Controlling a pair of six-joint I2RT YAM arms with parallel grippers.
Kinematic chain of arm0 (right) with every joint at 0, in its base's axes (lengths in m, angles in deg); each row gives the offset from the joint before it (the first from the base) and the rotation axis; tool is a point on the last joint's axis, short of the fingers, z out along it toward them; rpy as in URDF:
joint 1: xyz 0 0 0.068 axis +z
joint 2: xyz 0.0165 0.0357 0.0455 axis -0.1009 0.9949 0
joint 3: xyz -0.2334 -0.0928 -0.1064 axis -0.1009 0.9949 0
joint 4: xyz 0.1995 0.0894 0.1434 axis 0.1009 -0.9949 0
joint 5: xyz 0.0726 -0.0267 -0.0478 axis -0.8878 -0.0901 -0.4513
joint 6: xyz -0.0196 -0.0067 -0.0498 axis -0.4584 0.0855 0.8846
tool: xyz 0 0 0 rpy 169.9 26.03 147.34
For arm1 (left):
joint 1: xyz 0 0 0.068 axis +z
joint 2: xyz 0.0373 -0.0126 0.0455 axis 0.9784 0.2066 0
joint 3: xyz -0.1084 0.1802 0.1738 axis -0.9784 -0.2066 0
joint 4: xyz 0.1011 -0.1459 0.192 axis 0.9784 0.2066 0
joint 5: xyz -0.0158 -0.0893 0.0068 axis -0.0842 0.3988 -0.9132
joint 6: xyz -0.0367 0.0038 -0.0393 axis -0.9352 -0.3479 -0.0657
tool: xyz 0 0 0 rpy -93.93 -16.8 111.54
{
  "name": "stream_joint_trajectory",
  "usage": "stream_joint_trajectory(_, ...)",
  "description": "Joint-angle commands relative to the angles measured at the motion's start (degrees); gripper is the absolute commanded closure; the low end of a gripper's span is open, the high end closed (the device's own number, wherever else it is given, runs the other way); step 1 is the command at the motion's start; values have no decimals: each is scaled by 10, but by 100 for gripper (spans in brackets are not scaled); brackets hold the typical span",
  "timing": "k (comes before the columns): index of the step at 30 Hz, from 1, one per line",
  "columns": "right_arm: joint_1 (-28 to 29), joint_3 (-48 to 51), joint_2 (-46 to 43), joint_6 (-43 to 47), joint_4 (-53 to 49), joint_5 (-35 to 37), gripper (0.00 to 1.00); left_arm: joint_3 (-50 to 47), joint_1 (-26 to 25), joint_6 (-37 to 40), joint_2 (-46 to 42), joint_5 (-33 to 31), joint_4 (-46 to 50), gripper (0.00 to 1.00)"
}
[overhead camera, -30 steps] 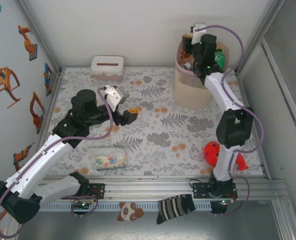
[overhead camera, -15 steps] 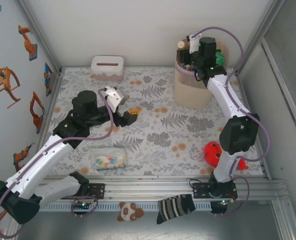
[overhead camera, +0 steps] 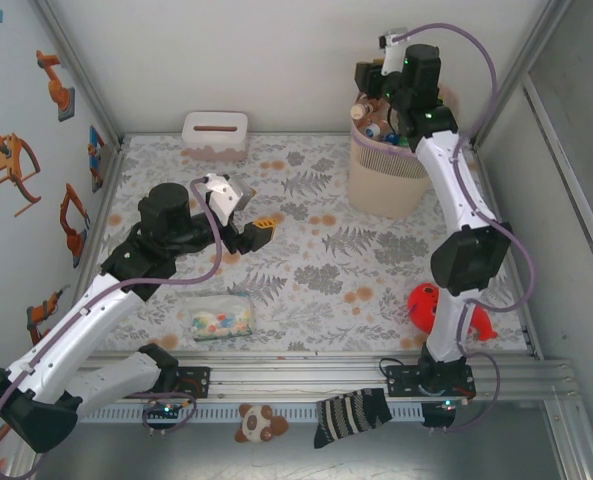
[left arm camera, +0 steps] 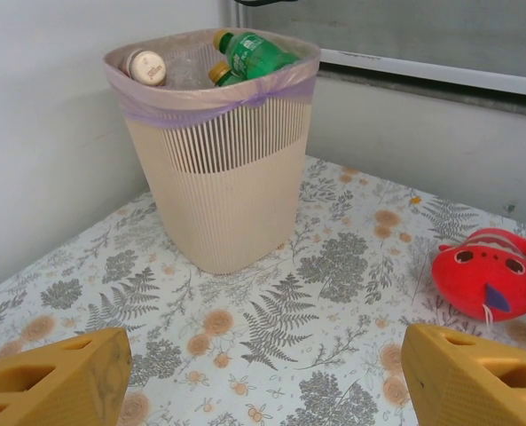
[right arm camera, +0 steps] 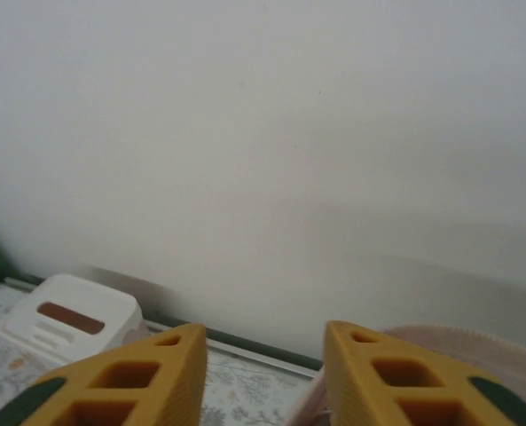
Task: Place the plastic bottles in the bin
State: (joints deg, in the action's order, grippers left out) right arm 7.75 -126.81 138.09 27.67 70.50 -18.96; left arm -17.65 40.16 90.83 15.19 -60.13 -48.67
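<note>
In the left wrist view a green bottle [left arm camera: 255, 55] lies nearly flat atop the full bin [left arm camera: 218, 204], upper middle. Overhead, the right arm [overhead camera: 456, 190] crosses its mouth. The left gripper [left arm camera: 263, 359] gapes empty, and the right gripper [right arm camera: 264, 364] is partly open and empty.

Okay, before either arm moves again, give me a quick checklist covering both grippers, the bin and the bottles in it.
1. Right gripper empty: ok, fingers apart, nothing between them.
2. Left gripper empty: ok, open, nothing between its fingers.
3. Bin upright: ok.
4. Green bottle settled inside the bin: cannot tell, it lies at rim level on top of the pile.
5. Red toy apart from the left gripper: ok.
</note>
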Motion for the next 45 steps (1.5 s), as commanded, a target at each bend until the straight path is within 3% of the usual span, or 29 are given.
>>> stream_joint_trajectory(1,-2,-34,31,-20,-45,-28,67,-4,-3,-2,-6,0,-4,21)
stream_joint_trajectory(9,-2,62,-1,-11,-96,8,75,-18,-3,-3,-16,-8,-2,21)
stream_joint_trajectory(14,-2,183,-69,-18,-70,47,75,-23,-3,-6,-18,-9,-6,21)
stream_joint_trajectory(18,-3,198,-93,-21,-46,33,74,-22,-2,-4,-16,-15,-6,21)
stream_joint_trajectory(24,-3,159,-125,-28,-46,41,72,-25,0,-4,-13,-80,3,20)
stream_joint_trajectory(29,-8,187,-196,-10,-62,81,68,-39,23,-26,-9,-154,26,16)
stream_joint_trajectory(32,-15,245,-262,2,-66,111,63,-51,53,-50,-7,-185,39,13)
stream_joint_trajectory(35,-19,313,-335,14,-75,151,52,-68,89,-71,-7,-207,46,5)
stream_joint_trajectory(39,-20,419,-429,20,-90,213,29,-96,124,-87,-2,-252,50,4)
stream_joint_trajectory(42,-20,509,-493,16,-89,256,1,-121,156,-106,4,-282,44,4)
stream_joint_trajectory(45,-20,587,-535,7,-84,297,1,-155,189,-124,8,-316,21,4)
